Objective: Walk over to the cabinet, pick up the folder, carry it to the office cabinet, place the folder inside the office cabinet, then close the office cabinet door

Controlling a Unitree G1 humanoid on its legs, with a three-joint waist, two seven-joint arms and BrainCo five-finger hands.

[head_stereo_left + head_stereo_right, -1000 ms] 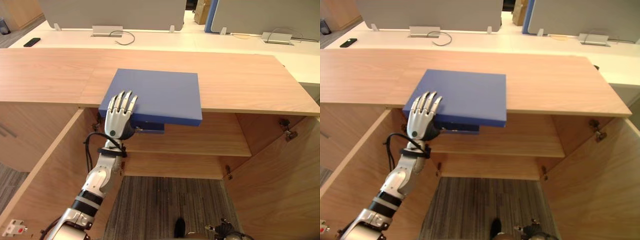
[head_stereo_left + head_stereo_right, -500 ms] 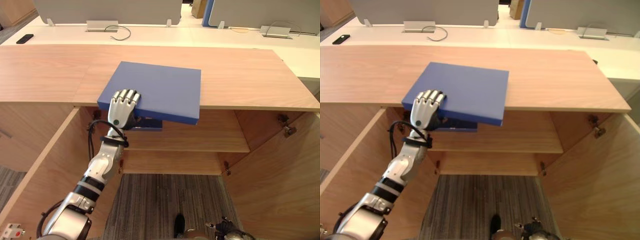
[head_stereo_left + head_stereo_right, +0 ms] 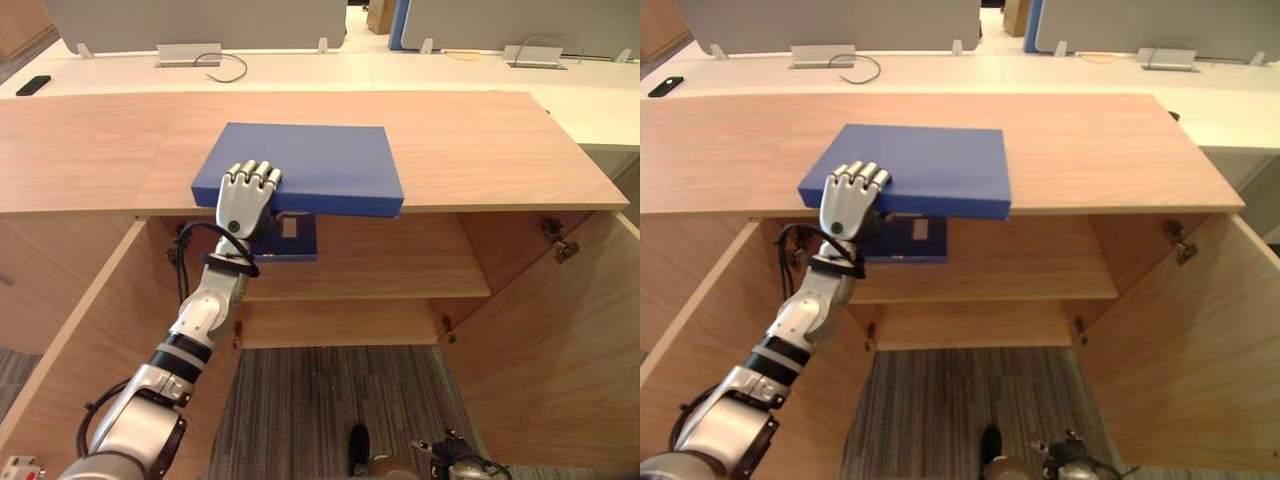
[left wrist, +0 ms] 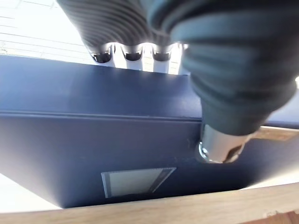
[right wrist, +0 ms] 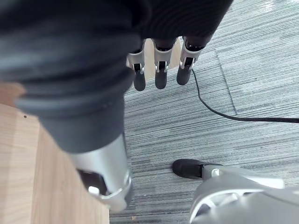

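blue folder [image 3: 318, 166] probably over cabinet edge [image 3: 500, 209]

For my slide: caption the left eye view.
Left hand grips the blue folder overhanging the top of the open wooden cabinet.

The folder [image 3: 320, 170] lies on the cabinet top [image 3: 480, 150], overhanging its front edge.

We see the blue folder [image 3: 310, 170] lying flat on the worktop [image 3: 480, 150] of the light wooden cabinet [image 3: 505, 250], its near edge jutting just past the front edge. A darker blue item with a pale label [image 3: 289, 227] sits on the shelf below that edge. Our left hand [image 3: 245, 200] grips its near left corner, fingers curled over the top. Both cabinet doors [image 3: 560, 340] stand swung open, showing an inner shelf [image 3: 400, 275].
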